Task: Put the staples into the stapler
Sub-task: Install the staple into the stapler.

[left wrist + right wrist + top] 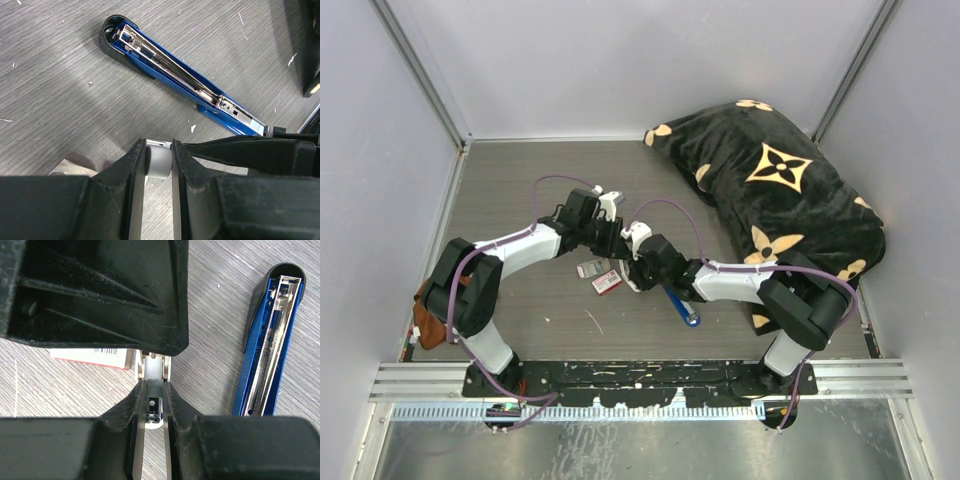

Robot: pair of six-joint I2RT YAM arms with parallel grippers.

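The blue stapler lies opened flat on the table, its silver inner channel facing up; in the right wrist view the stapler is to the right of my fingers. Both grippers meet just left of it. My left gripper is shut on one end of a small white oblong piece. My right gripper is shut on the other end of the white oblong piece. A silvery-grey block shows inside that piece between the two grippers; I cannot tell whether it is the staples.
A red-and-white cardboard box lies just left of the grippers, with a pale flat item beside it. A black patterned cushion fills the back right. A brown object sits by the left arm's base. Walls enclose three sides.
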